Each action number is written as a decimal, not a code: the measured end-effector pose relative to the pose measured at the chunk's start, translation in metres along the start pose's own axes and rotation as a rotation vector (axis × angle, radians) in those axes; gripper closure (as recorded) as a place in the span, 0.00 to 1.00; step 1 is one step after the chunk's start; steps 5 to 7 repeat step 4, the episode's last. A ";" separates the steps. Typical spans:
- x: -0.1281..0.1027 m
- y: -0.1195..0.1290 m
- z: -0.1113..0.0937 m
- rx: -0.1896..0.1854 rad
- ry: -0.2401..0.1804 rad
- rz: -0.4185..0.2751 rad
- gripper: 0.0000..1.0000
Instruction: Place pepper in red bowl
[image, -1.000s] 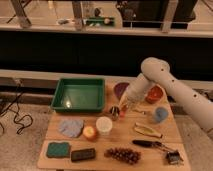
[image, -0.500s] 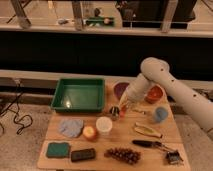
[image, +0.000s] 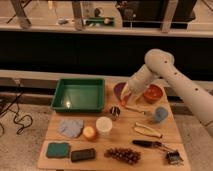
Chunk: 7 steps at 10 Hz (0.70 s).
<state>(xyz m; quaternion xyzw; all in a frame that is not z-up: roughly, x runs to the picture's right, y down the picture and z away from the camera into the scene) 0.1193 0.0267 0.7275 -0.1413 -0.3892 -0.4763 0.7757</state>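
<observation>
I see the wooden worktop (image: 55, 131) w/ items spread across it. Back-left: green tray (image: 79, 94), its rear rim flush w/ the worktop's back edge. Back-right: purple bowl (image: 120, 90) and red bowl (image: 153, 93) side by side, both near the back edge; red bowl sits close to the right edge.

Open room: bare wood betw. tray and purple bowl, and a strip centre-right around a thin utensil (image: 134, 109). Front row is crowded: teal sponge (image: 58, 149), dark block (image: 83, 154), grapes (image: 123, 155), dark-handled tool (image: 146, 143), small metal item (image: 173, 157) at the front-right corner. Mid row: blue cloth (image: 70, 127), round orange fruit (image: 89, 132), white cup (image: 104, 125), small dark can (image: 115, 112), pale elongated piece (image: 148, 131), blue cup (image: 160, 114).

Arm (image: 165, 70) enters from the right, reaching down-left. Hand (image: 125, 98) is high over the front rim of the purple bowl, left of the red bowl. Pepper (image: 123, 100) shows as an orange-red sliver at the hand's tip, clamped betw. the fingers, above the worktop.
</observation>
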 end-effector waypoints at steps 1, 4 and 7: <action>0.010 0.005 -0.012 0.006 0.017 0.013 1.00; 0.036 0.030 -0.032 0.019 0.053 0.069 1.00; 0.036 0.030 -0.032 0.019 0.053 0.069 1.00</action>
